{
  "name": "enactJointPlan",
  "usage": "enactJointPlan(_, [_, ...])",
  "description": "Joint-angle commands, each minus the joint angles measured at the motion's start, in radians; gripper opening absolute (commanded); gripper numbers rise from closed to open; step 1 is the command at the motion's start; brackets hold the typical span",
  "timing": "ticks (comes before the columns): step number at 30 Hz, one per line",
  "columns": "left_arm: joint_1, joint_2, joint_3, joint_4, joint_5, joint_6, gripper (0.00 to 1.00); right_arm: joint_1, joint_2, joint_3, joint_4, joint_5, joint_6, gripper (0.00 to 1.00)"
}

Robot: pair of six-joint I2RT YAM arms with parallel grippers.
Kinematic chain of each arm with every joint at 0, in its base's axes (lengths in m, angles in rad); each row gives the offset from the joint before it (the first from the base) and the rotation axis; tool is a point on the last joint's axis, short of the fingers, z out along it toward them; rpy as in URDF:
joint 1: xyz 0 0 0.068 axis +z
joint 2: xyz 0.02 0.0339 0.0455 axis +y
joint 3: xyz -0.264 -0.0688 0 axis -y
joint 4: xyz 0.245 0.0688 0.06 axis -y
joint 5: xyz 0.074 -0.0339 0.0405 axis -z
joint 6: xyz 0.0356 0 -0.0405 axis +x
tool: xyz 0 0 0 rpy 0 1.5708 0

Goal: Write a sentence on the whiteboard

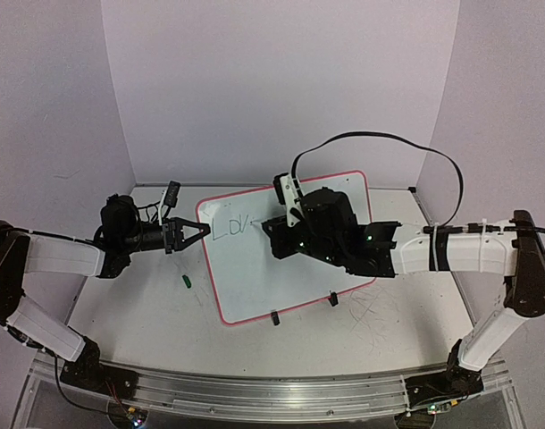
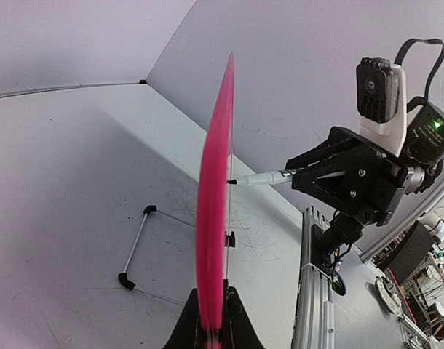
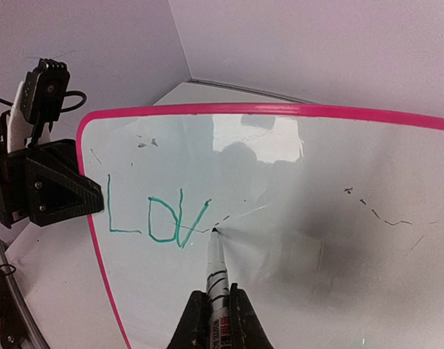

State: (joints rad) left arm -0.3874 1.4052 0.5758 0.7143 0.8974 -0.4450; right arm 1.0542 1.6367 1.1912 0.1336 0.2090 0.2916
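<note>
Walls: flat, matte, pale lilac panels. They meet in square corners and enclose the bench on three sides.

Bench: white, matte and scuffed. Grey scribble marks show on the near right area. A ribbed aluminium rail runs along the near edge and carries both arm bases.

Whiteboard: a glossy white rectangle with rounded corners and a thin pink rim. It sits mid-bench, turned at an angle to the rail. Its face reflects light patches and bears faint grey streaks. From the left wrist it shows edge-on as a narrow pink blade. Two small black clips sit on the near edge.

Arms: white shells with black joints. Green indicator lights show on the right wrist.

Left pincer: black, angular fingers pressed together on the whiteboard's left rim, one finger on each face.

Right pincer: black, pinching a marker. The marker barrel is slim and white with black print. Its fine tip touches the whiteboard face.

Sentence: thin green strokes near the left rim. They read "LOV", and the marker tip rests just right of the last stroke.

Green piece: small and oblong, lying on the bench just left of the whiteboard. What it is cannot be told.
</note>
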Motion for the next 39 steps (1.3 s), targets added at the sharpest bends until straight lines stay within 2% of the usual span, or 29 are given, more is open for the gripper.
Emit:
enactJointPlan(1, [-0.012,-0.008,0.030,-0.023,0.013,0.068,0.00,-0.006,0.000,0.029,-0.007,0.050,0.023,0.00])
enactJointPlan(9, [-0.013,-0.012,0.030,-0.023,0.013,0.068,0.00,-0.011,-0.023,0.013,-0.024,0.114,0.041,0.00])
enactJointPlan(22, [-0.014,-0.015,0.032,-0.024,0.014,0.068,0.00,-0.034,-0.029,0.007,0.006,0.124,0.057,0.00])
enactJointPlan(39, [-0.013,-0.010,0.038,-0.025,0.018,0.071,0.00,-0.036,0.005,0.041,0.048,0.048,0.018,0.00])
